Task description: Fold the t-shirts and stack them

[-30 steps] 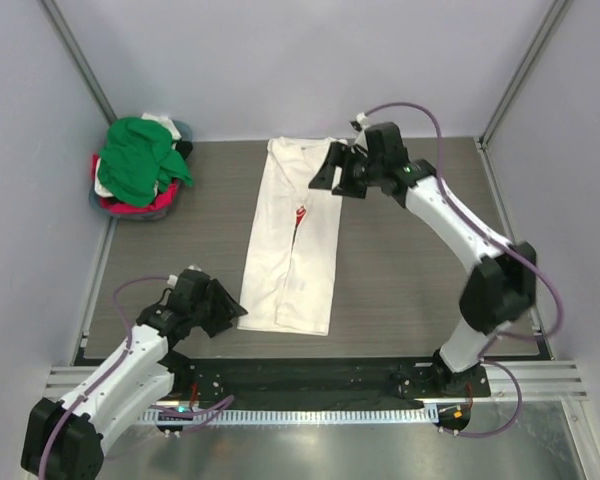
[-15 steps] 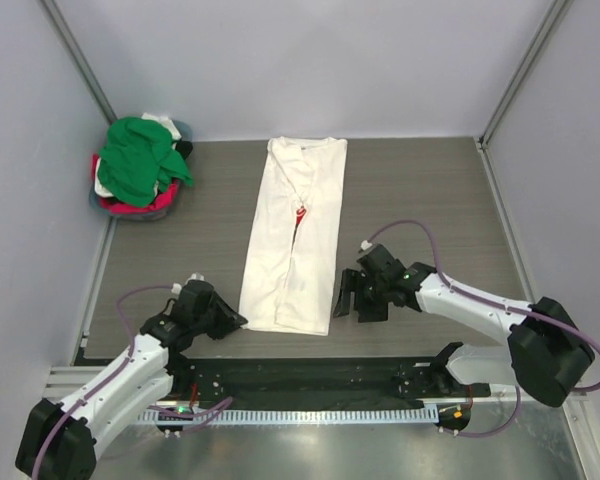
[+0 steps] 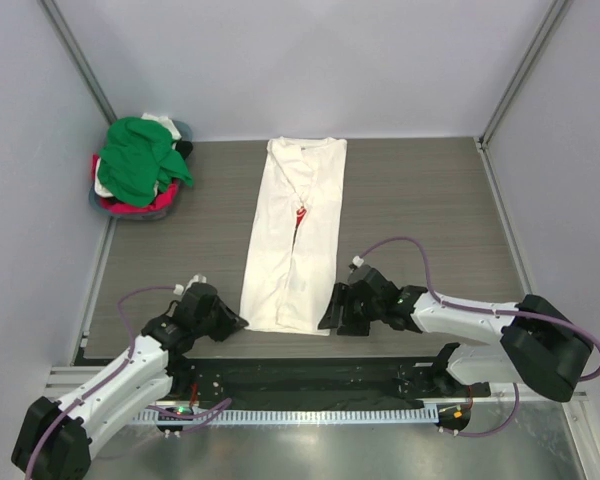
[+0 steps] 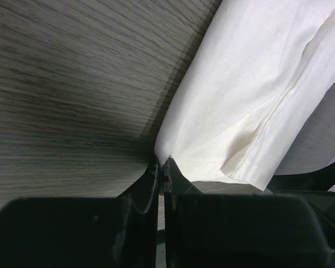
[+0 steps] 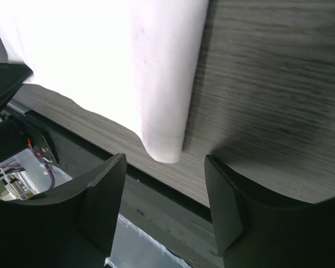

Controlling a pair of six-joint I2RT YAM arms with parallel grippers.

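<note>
A cream-white t-shirt (image 3: 292, 240) lies on the table as a long narrow strip, collar end far, a bit of red print showing in its middle fold. My left gripper (image 3: 235, 322) sits at its near left corner and is shut on that corner of cloth (image 4: 162, 163). My right gripper (image 3: 327, 318) is low at the near right corner, open. In the right wrist view the rounded folded corner of the t-shirt (image 5: 162, 142) lies just ahead of the right gripper (image 5: 164, 162), touching neither finger. More t-shirts, green on top, are heaped at the back left (image 3: 138, 160).
The heap sits in a basket (image 3: 130, 208) by the left wall. Just this side of both grippers runs the table's near edge, with a black strip (image 3: 310, 375) and a metal rail (image 3: 310, 412). Walls close in the left, back and right.
My right arm swung from the shirt's far end down to its near right corner, its jaws narrowing a little. My left gripper shut on the near left corner.
</note>
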